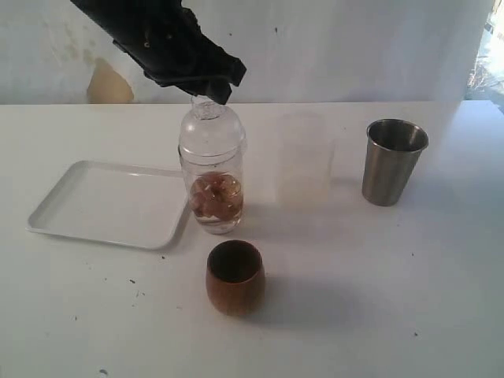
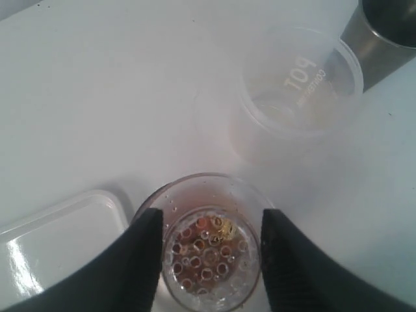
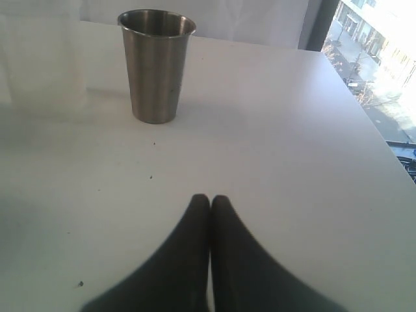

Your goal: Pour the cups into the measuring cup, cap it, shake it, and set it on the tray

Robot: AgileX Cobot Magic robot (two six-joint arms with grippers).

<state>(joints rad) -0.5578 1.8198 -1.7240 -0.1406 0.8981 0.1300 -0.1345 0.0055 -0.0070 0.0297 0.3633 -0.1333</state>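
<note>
Fingers of the left gripper stand apart on either side of the cap's narrow top, close against it. Whether they press it or only flank it cannot be told. The right gripper has its fingers pressed together and empty, well above the near right of the table.

The table is white and matte, flecked with small dark specks. At the left lies the tray, flat, glossy and round-cornered with a low rim, and nothing is on it. The measuring cup is tall, clear and straight-walled on a thick base. It stands just beside the tray's right edge, with brownish lumps in a little liquid at its bottom. To its right stands a frosted plastic cup, and at the far right the tapered brushed-steel tumbler. The rounded wooden cup, dark inside, sits nearest. The cap is a clear dome.

Capping looks about done, so shaking likely comes next. The smooth clear walls offer little friction, so a grip on the cap alone could pull it free or let the vessel drop. A loosely seated cap would leak when shaken, and a wide swing could knock the frosted cup.
</note>
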